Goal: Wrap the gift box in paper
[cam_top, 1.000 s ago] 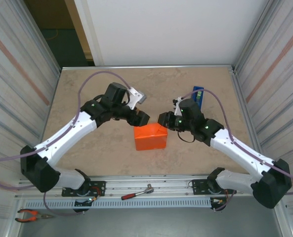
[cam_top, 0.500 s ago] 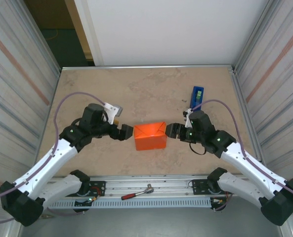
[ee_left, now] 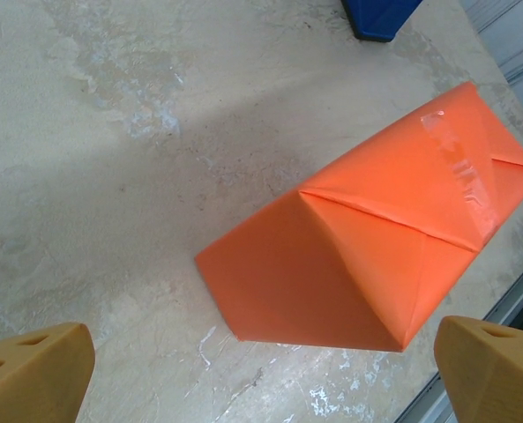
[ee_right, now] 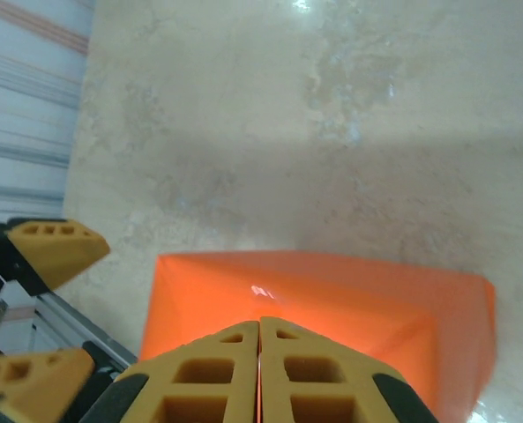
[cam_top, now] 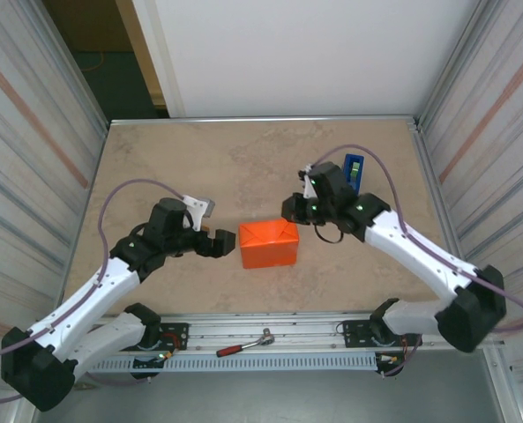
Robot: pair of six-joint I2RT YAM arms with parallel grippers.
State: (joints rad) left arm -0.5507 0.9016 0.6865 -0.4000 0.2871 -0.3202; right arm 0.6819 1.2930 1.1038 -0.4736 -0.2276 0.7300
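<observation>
1. Moved since half a second ago: right gripper (cam_top: 289,210), from the right end of the gift box (cam_top: 268,243) to a spot by its far right corner. Jaws drawn together over that span, nothing clamped between them.
2. Barely shifted in the same span: left gripper (cam_top: 219,243), just beside the box's left end, jaws spread wide, gripping nothing.
3. A second ago, both grippers up at the box's far edge; now one at each end.
4. Gift box flat on the beige table (cam_top: 199,159), between the two grippers, covered all over in orange paper (ee_left: 332,291).
5. From the left wrist: the near end of the box, with paper folded into triangular flaps meeting at a crease. Strip of clear tape (ee_left: 459,167) along the top towards the far end. Yellow fingers (ee_left: 32,370) at both lower corners, well apart and clear of the box.
6. From the right wrist: two yellow pads (ee_right: 208,370) pressed flat against each other, over the box's orange top. Cannot tell whether touching the paper. Beyond the box's far end, the left gripper's spread fingers.
7. Blue tape dispenser (cam_top: 354,169) to the far right of the box, behind the right arm.
8. Nearer than the box, on the metal rail (cam_top: 314,330): a red-handled ratchet (cam_top: 243,345). Further left of that, orange-handled pliers (cam_top: 58,384).
</observation>
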